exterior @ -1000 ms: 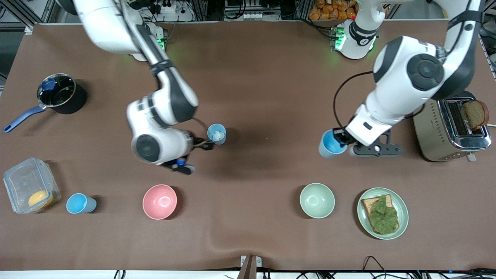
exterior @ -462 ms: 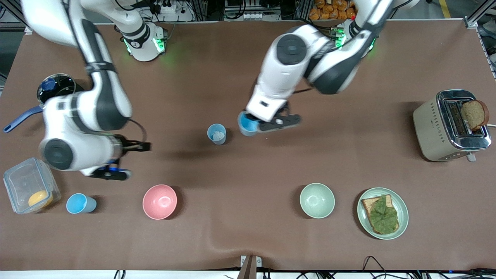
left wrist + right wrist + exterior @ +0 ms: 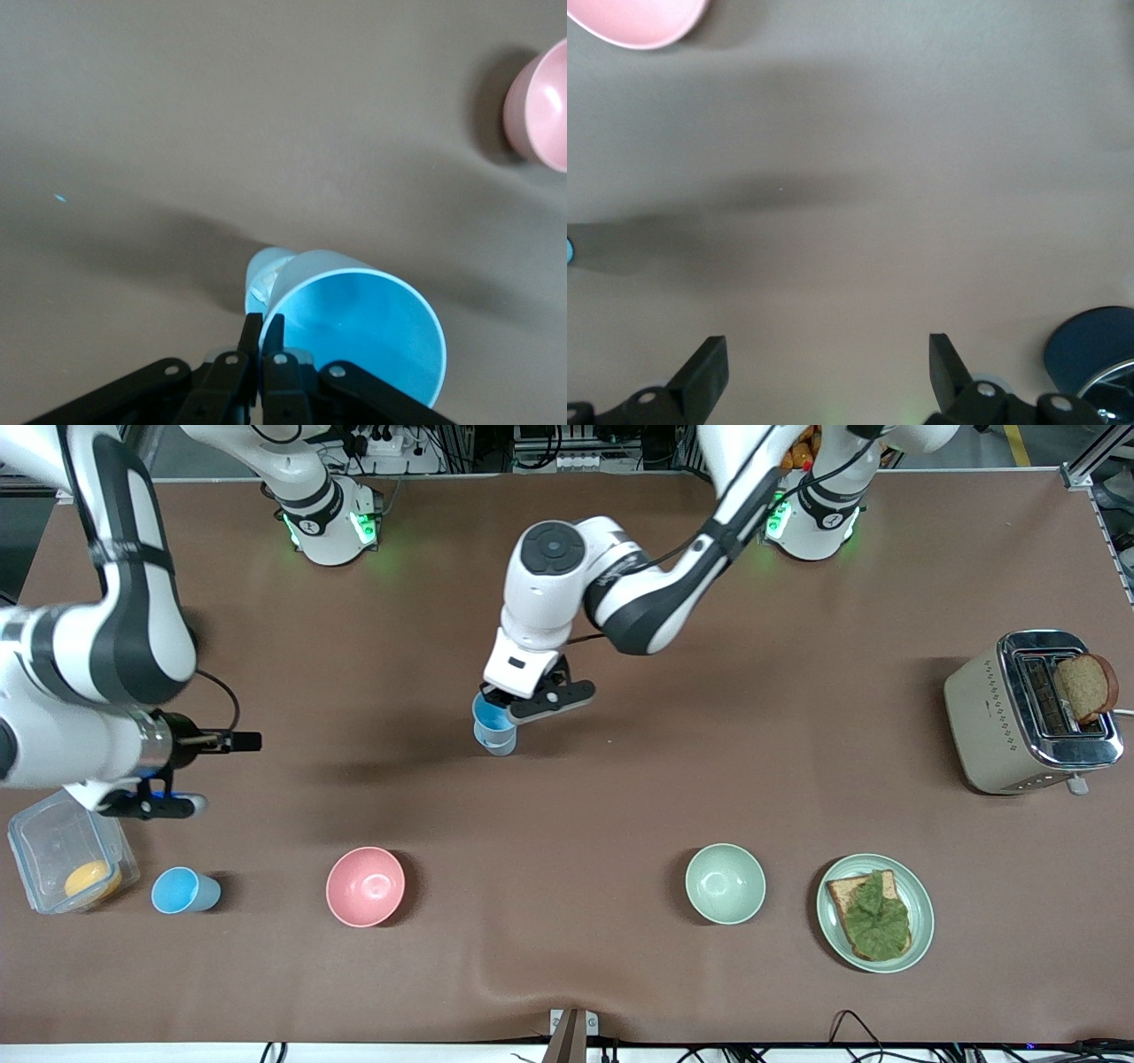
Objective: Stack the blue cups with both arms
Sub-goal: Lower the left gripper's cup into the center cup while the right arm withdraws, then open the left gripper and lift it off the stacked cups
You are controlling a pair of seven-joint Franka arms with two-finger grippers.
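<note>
The left gripper (image 3: 507, 710) is clamped on the rim of a small light-blue tapered plastic cup (image 3: 489, 713), holding it in the air directly over a second light-blue cup (image 3: 496, 740) that stands upright mid-table.

The left wrist view shows the held cup (image 3: 359, 323) open end up, its wall pinched between the closed fingers (image 3: 261, 341). The standing cup (image 3: 264, 276) shows at about 10 o'clock from it, partly covered, with something white inside.

Judgement: the two axes are nearly aligned but offset; a small correction toward 10 o'clock precedes lowering.

The right gripper (image 3: 241, 740), fingers spread and empty, hangs over the right arm's end of the table, with a third blue cup (image 3: 182, 891) at about 7 o'clock.
</note>
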